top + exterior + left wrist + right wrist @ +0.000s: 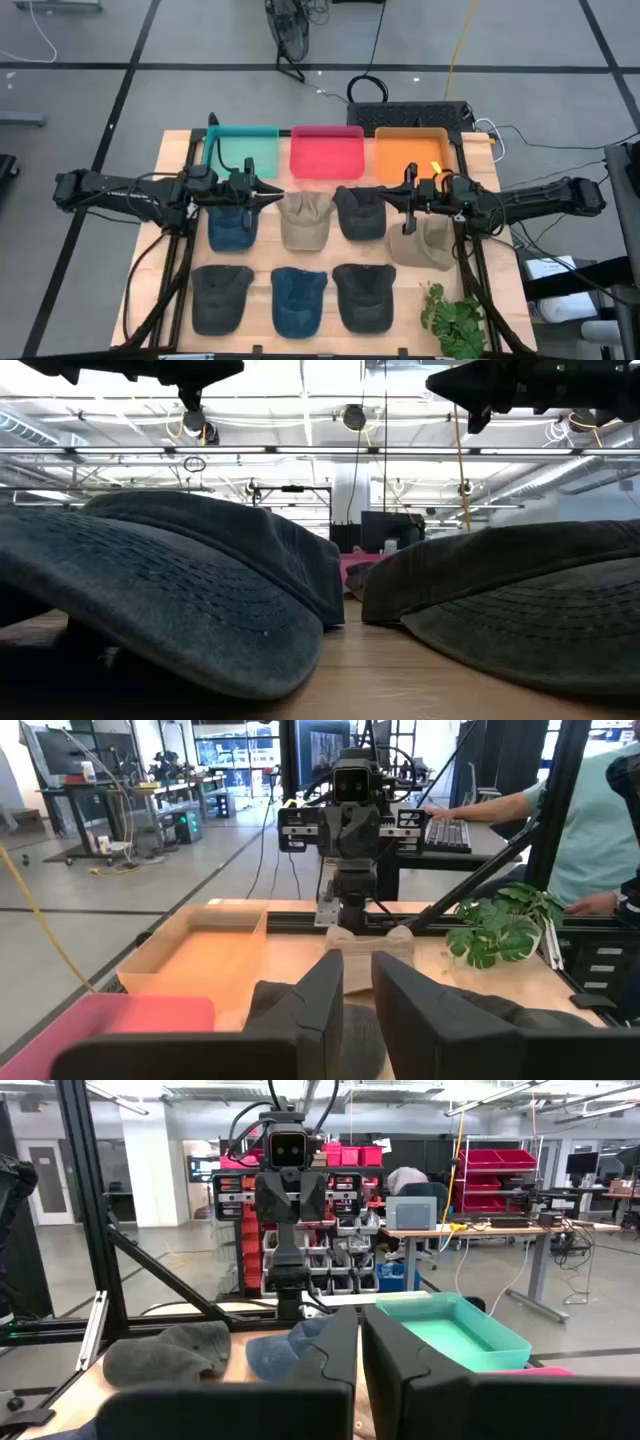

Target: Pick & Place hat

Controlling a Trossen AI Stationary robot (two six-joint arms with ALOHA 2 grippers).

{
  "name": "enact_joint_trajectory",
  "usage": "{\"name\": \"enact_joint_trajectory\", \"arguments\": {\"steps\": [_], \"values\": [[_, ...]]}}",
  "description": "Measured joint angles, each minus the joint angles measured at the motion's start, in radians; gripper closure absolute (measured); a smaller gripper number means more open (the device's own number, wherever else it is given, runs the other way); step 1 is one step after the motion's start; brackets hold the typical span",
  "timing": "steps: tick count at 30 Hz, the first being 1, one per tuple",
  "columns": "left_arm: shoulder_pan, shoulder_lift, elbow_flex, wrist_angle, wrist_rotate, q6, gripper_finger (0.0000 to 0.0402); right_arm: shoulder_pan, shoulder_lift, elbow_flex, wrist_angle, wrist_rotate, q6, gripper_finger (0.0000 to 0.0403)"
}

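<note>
Left tool (272, 192) and right tool (392, 196), both narrow, empty, hover above hats (305, 221) on worktop (262, 290).

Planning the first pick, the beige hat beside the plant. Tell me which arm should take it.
Right. The right gripper hovers at the edge of that beige hat, holding nothing. The left gripper hangs across the table above the blue hat.
</note>
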Motion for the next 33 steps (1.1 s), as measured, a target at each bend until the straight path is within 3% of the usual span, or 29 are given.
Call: {"name": "enact_joint_trajectory", "arguments": {"steps": [11,20,26,33], "values": [[0.0,0.0,0.0,0.0,0.001,0.002,0.0334,0.0,0.0,0.0,0.0,-0.002,-0.001,0.0397],[0.009,0.025,0.0,-0.027,0.001,0.037,0.0334,0.005,0.016,0.0,0.074,-0.006,0.02,0.0331],[0.053,0.137,-0.001,0.004,0.0,0.037,0.0334,0.062,0.122,0.007,0.255,-0.072,-0.03,0.0292],[0.114,0.255,-0.001,0.084,0.068,-0.001,0.0334,0.115,0.273,0.129,0.267,-0.076,-0.088,0.0255]]}}
